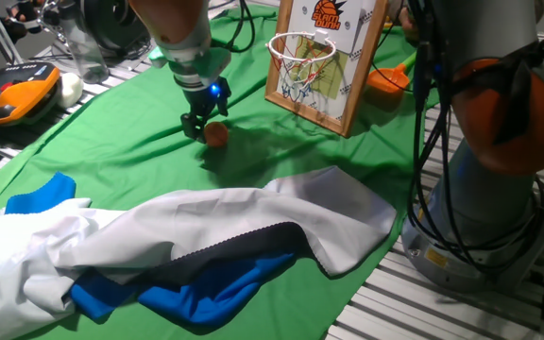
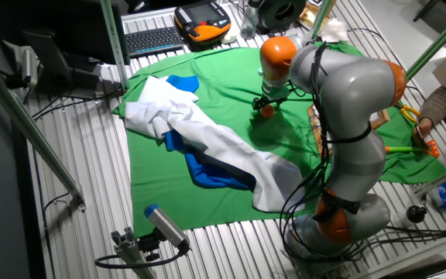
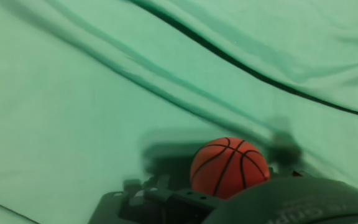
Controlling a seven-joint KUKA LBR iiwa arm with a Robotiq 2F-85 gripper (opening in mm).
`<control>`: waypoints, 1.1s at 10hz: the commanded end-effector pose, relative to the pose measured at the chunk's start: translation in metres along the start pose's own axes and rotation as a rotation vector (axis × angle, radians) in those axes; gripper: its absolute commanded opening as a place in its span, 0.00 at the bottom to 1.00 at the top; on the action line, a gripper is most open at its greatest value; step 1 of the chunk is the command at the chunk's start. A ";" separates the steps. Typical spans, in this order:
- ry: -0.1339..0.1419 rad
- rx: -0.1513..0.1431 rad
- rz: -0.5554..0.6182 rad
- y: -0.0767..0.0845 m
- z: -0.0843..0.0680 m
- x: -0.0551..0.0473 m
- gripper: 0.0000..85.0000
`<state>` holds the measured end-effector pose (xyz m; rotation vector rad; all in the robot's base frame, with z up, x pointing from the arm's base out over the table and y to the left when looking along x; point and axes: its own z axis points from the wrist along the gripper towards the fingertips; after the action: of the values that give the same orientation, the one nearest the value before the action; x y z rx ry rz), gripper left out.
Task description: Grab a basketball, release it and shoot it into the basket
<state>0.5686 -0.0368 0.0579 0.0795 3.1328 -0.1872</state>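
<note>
Basketball (image 1: 216, 134) is the thing to watch now: the small orange ball lies on the green cloth (image 1: 111, 142), on the open side in front of the basket (image 1: 300, 57), near it but clearly apart from it. The gripper (image 1: 199, 126) is low over the cloth right at the ball, and in the hand view the ball (image 3: 230, 167) sits close to the dark fingers, partly between them. I cannot tell from any picture if the fingers already press the ball or only stand around it, because the tips are hidden or blurred. The step in hand, as I judge it, is the grasp. To do it well, the ball should be centred between the two fingers before they close, since a round ball rolls away easily if one finger touches first. The cloth has folds near the ball, so the fingers should go low enough to pass the widest part of the ball, but without pinching the cloth together with it. After that, a straight lift is safer than a sideways pull. The white and blue garment (image 1: 187, 241) lies on the far side of the ball from the basket, well apart, so it should not disturb the way to the white rim.
</note>
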 end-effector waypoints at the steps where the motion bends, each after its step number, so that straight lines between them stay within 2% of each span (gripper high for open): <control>1: 0.001 -0.014 0.003 -0.001 0.001 0.000 1.00; 3: 0.003 -0.023 0.006 -0.002 0.009 0.001 1.00; 4: 0.006 -0.018 0.007 -0.002 0.009 0.001 1.00; 5: 0.005 -0.016 -0.008 -0.002 0.009 0.001 0.80; 6: 0.005 -0.023 -0.043 -0.002 0.009 0.001 0.40; 7: 0.008 0.000 -0.096 -0.002 0.008 0.000 0.20; 8: 0.014 0.002 -0.125 -0.002 0.005 -0.001 0.00; 9: 0.034 0.001 -0.128 -0.001 -0.003 -0.003 0.00; 11: 0.066 0.009 -0.121 0.000 -0.028 -0.004 0.00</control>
<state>0.5720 -0.0328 0.0805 -0.1065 3.2129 -0.1950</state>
